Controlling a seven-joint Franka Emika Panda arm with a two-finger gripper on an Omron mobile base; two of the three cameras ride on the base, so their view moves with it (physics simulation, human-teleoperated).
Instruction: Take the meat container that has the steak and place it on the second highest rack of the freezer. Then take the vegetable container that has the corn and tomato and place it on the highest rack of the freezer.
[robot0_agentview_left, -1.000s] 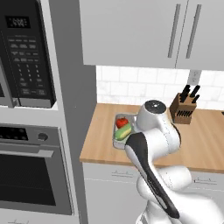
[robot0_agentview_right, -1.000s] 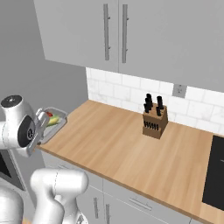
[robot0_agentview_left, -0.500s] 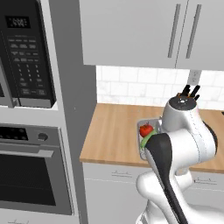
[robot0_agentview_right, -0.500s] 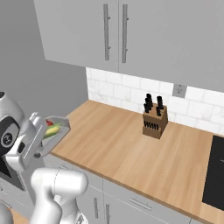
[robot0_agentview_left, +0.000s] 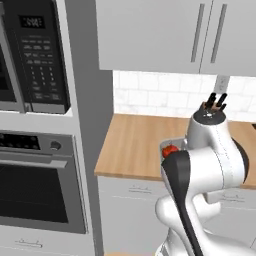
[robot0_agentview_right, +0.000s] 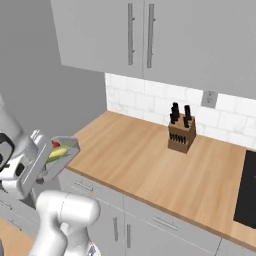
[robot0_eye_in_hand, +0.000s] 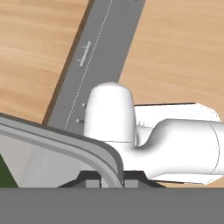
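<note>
Clamped on the rim of a shallow grey rectangular tray, the hand had its two dark fingertips pressed to either side of the tray's curved lip, as the hand view showed, with a sliver of green inside the tray at that view's lower left edge. From the right base view, the white arm held the tray up in the air, off the front left corner of the light wooden worktop, with the tray tilted rather than level. Lying in it were the slim yellow corn cob with green husk and, just beside it toward the arm, the small bright red round tomato. In the left base view the tomato peeked out from behind the arm's white upper link, with a corner of the tray above the worktop. A wooden knife block with black handles stood upright near the white tiled wall, well apart from the tray. Grey wall cabinets with long bar handles hung over the worktop. To the left, in the left base view, a black-fronted built-in oven sat below a black microwave in a tall grey column. The tray touched nothing other than the hand and the food lying in it.
</note>
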